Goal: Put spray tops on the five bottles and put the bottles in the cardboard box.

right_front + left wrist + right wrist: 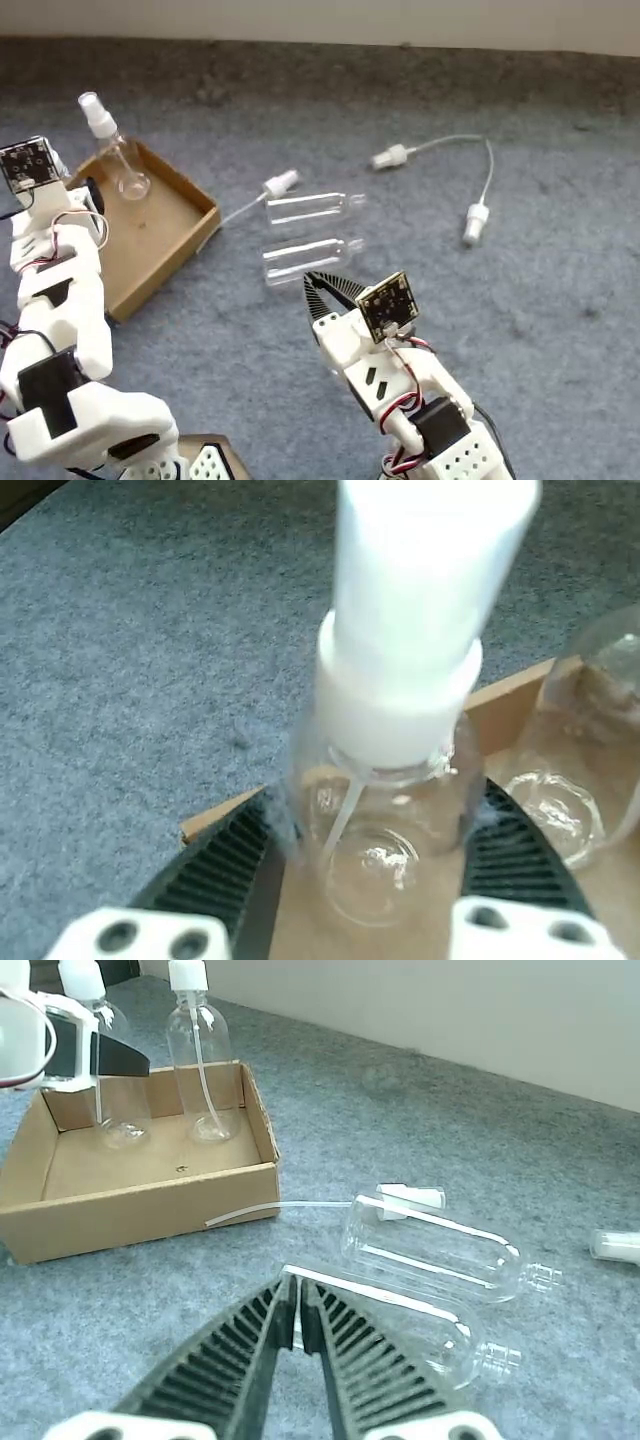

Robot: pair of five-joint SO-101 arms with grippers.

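**A:** Left wrist view. Your left gripper is clamping a clear bottle by its body, jaws spread only to the bottle's width. A spray top is sitting on its neck. The bottle is standing upright inside the cardboard box.

**B:** A second capped bottle is standing beside it. Your right gripper is hovering nearly closed, gripping nothing, just before two uncapped bottles lying on the carpet. Three loose spray tops are lying near them.

Soft even daylight, faint shadows, bright glints on clear bottles
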